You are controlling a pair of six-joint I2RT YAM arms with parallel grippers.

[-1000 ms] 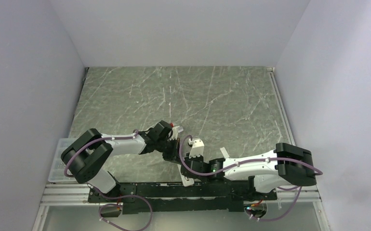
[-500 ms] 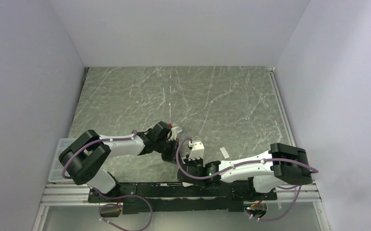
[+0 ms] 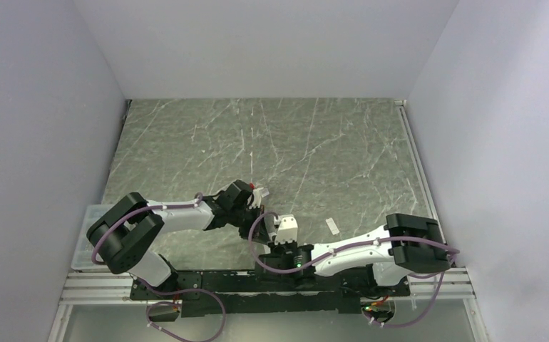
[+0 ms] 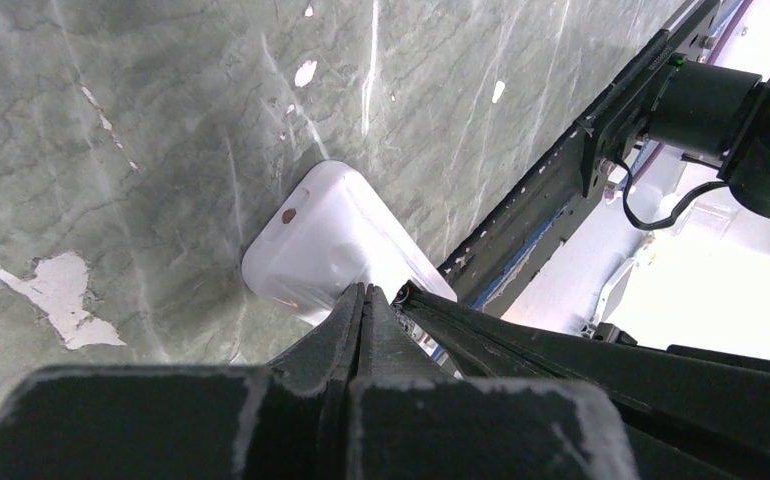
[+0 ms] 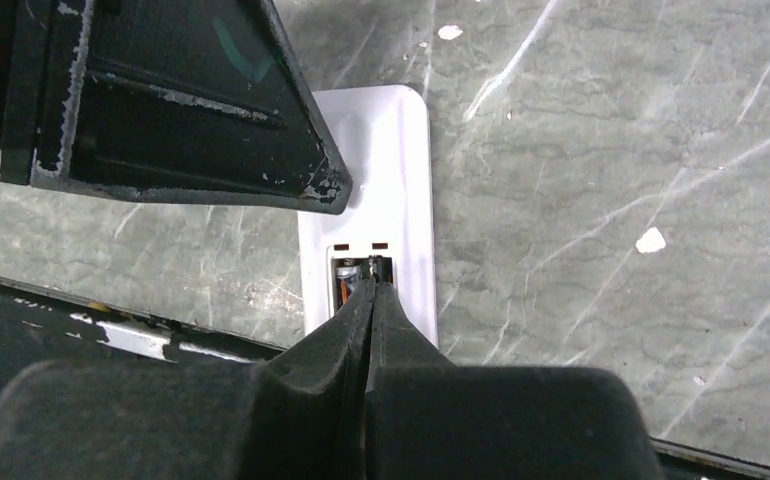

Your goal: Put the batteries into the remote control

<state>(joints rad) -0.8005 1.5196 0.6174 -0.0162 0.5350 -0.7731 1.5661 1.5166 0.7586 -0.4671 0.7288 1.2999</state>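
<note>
The right gripper (image 5: 372, 285), fingers pressed together, should push its tip straight down on the battery (image 5: 345, 281) that appears to sit in the open compartment, gently and without sliding. The left gripper (image 4: 364, 292), fingers likewise together, should steady the remote control (image 5: 393, 170) at its edge against tipping. The remote control lies back-up near the near edge of the table (image 5: 581, 150); it is slim, white and round-cornered.

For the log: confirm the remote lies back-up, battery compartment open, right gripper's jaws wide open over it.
Not quite: the right gripper is shut, its tips at the open compartment of the back-up remote control. The right wrist view shows it.
</note>
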